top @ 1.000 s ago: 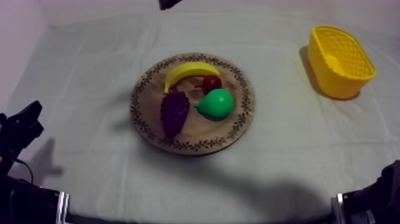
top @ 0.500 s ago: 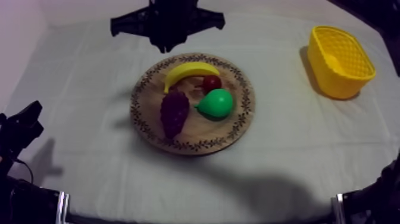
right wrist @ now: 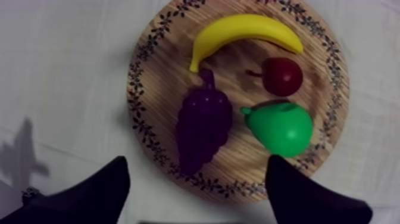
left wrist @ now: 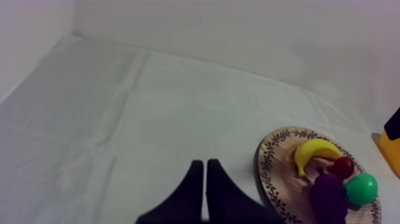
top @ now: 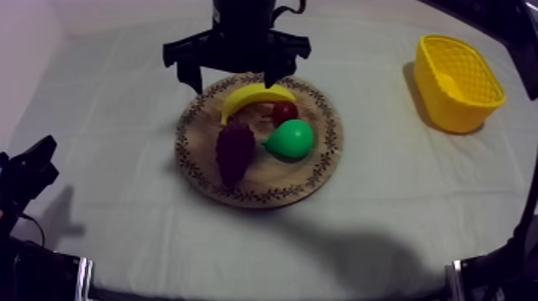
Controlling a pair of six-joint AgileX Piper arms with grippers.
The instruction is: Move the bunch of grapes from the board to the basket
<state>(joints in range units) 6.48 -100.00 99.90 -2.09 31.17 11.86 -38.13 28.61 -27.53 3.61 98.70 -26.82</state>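
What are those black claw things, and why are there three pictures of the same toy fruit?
The black claws are a robot's hands, called grippers. It has two arms, one at each side of the table. One picture looks down from above the table. The other two are seen from the wrist of each arm, so the same fruit shows from different sides.

The right gripper hovers open over the far edge of the wooden board, looking straight down on the fruit. The left gripper waits at the side, its fingers shut on nothing.

On the board lie a bunch of grapes, a banana, a small red fruit and a green pear. A yellow basket stands apart on the cloth. Nothing is held; the grapes are meant for the basket.
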